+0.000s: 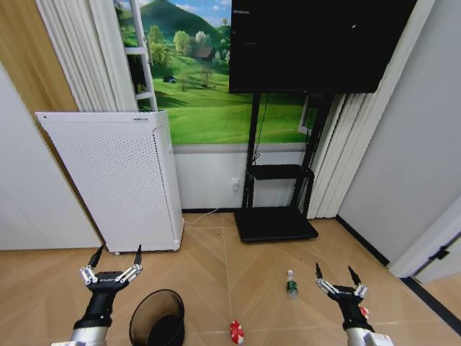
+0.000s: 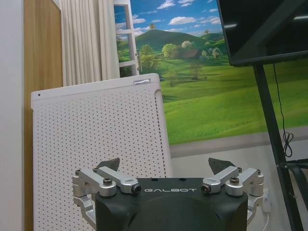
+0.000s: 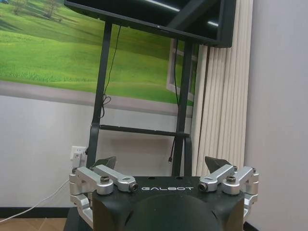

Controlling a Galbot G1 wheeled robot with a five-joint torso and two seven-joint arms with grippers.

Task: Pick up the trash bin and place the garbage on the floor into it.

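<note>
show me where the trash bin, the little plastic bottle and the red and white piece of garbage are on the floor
trash bin (image 1: 137,321), head view, on its left mesh wall.
plastic bottle (image 1: 292,286), head view, on its green label.
red-and-white garbage piece (image 1: 236,332), head view, on its middle.

Both arms raised forward at the lower edge of the head view, grippers spread and empty.

The left gripper (image 1: 116,253) sits at lower left on a dark wrist, its two black-tipped fingers (image 2: 108,165) wide apart and pointing forward. The right gripper (image 1: 336,274) sits at lower right in the same pose, its fingers (image 3: 216,162) likewise parted, slightly lower than the left one in the head view.
</note>
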